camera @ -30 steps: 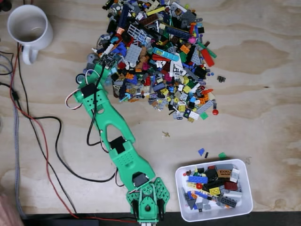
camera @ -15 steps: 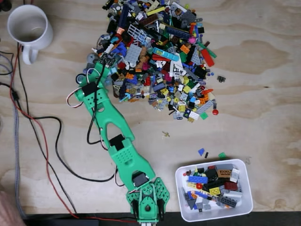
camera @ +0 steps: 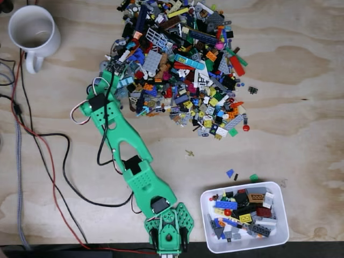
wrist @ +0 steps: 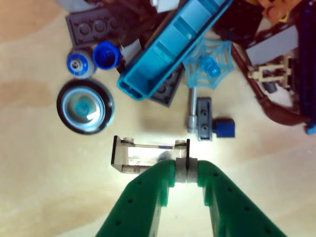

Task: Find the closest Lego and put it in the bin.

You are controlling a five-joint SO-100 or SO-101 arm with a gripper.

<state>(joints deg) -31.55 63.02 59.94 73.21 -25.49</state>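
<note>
In the wrist view my green gripper [wrist: 185, 170] is shut on the right end of a smoky transparent Lego piece [wrist: 140, 157], which lies low over the bare wood. In the fixed view the gripper [camera: 110, 69] sits at the left edge of a big pile of mixed Lego [camera: 183, 64]. The bin [camera: 281, 235], a white rectangular tub holding several bricks, stands at the lower right, far from the gripper. Just beyond the held piece are a black wheel with a teal hub [wrist: 85, 107], a long teal brick [wrist: 168, 47] and a blue spider-web piece [wrist: 210, 69].
A white mug [camera: 33, 32] stands at the top left. Red and black cables [camera: 54, 161] trail down the left side beside the arm. A few loose pieces [camera: 230, 173] lie just above the bin, and a tiny one [camera: 189, 153] on the open wood between pile and bin.
The arm's forearm and gripper have swung slightly left and up along the pile's left edge. The wheel that showed beside the arm is now covered by it.
</note>
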